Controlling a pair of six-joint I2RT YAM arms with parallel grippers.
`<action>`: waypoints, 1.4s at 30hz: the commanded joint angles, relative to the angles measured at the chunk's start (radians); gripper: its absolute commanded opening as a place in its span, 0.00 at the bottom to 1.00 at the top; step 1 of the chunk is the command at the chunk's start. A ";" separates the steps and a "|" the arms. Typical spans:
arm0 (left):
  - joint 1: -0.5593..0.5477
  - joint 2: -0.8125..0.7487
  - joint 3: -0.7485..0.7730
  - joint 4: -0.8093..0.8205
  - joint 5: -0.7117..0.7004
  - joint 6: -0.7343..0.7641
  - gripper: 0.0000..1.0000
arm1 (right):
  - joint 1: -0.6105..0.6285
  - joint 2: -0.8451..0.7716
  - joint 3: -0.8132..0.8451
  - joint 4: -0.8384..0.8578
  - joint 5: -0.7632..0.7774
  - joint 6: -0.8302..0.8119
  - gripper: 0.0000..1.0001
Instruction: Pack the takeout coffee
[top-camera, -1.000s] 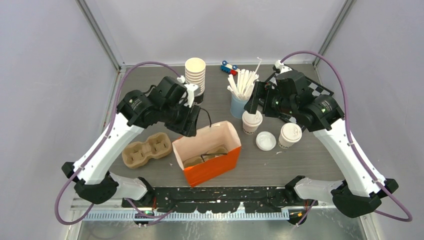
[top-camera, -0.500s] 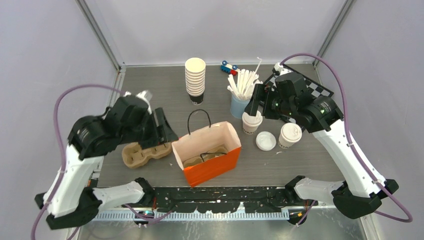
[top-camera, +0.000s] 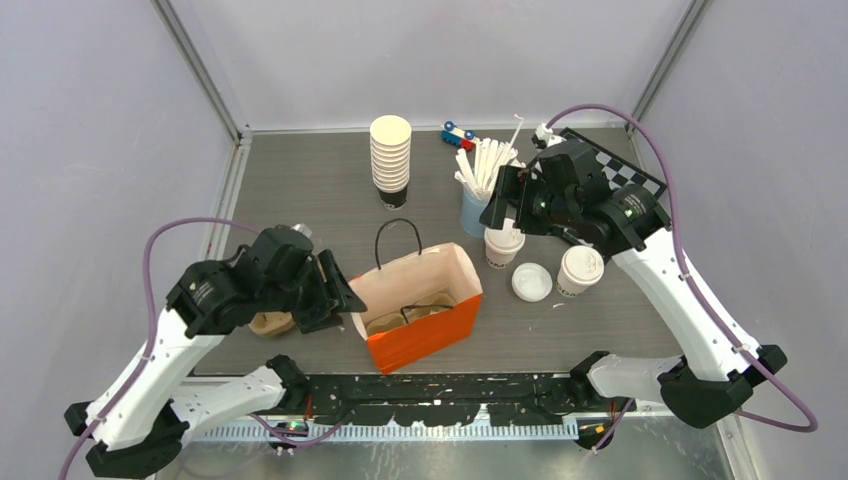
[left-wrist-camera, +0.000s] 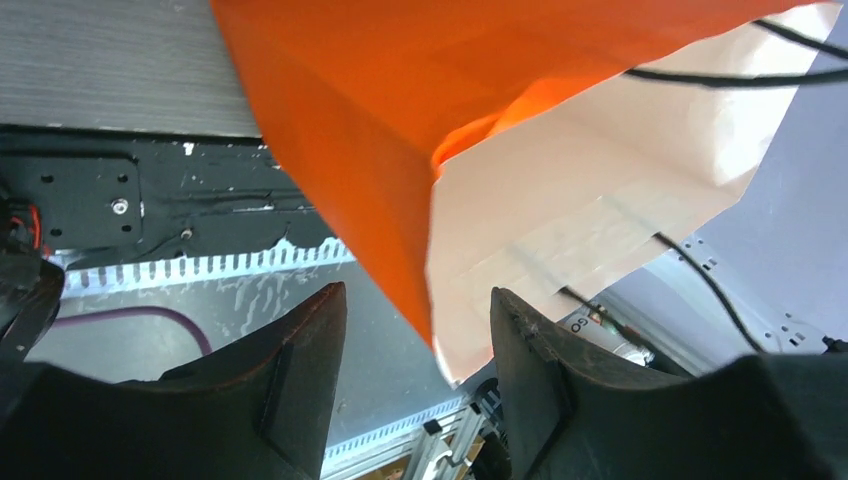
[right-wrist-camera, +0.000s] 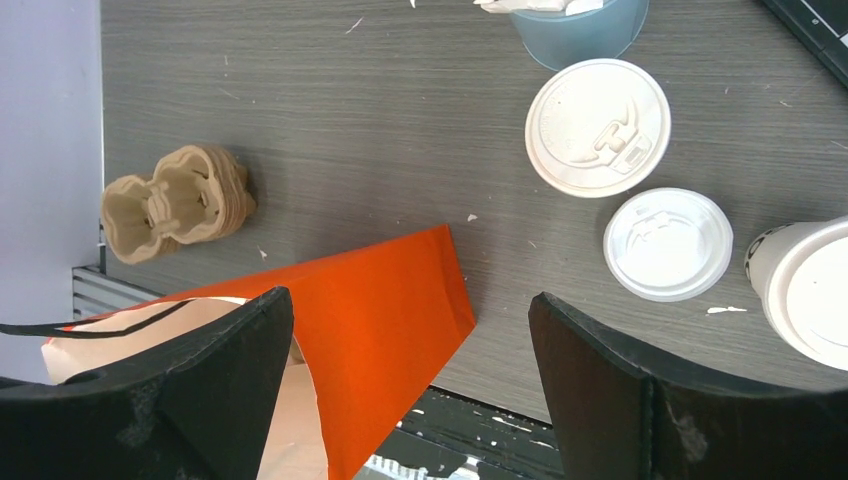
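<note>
Two takeout coffee cups stand right of the orange paper bag (top-camera: 425, 322). One lidded cup (top-camera: 503, 245) (right-wrist-camera: 598, 127) sits by the blue cup, and the other (top-camera: 580, 270) (right-wrist-camera: 805, 290) stands further right. My right gripper (top-camera: 500, 212) (right-wrist-camera: 410, 300) hangs open above the first cup, holding nothing. My left gripper (top-camera: 340, 292) (left-wrist-camera: 418, 300) is open at the bag's left end. In the left wrist view the bag's edge (left-wrist-camera: 400, 200) reaches between the jaws, which stand apart from it. A brown cup carrier (top-camera: 405, 318) lies inside the bag.
A loose white lid (top-camera: 531, 282) (right-wrist-camera: 668, 244) lies between the two cups. Spare brown carriers (top-camera: 268, 323) (right-wrist-camera: 178, 200) lie left of the bag, partly under my left arm. A blue cup of white sticks (top-camera: 478, 208), stacked cream cups (top-camera: 390, 152) and a small toy (top-camera: 458, 135) stand behind.
My left arm has come down toward the near edge, ending at the bag's left end. The right arm has shifted slightly left.
</note>
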 joint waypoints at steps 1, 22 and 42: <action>-0.001 0.058 0.056 0.088 -0.031 0.048 0.56 | -0.005 0.006 0.024 0.040 -0.019 -0.006 0.91; 0.003 0.246 0.237 0.168 -0.252 0.622 0.00 | -0.004 0.001 0.024 0.016 0.017 0.015 0.91; 0.011 0.234 0.317 -0.006 -0.334 0.532 0.65 | -0.071 -0.070 -0.141 -0.014 0.181 0.008 0.91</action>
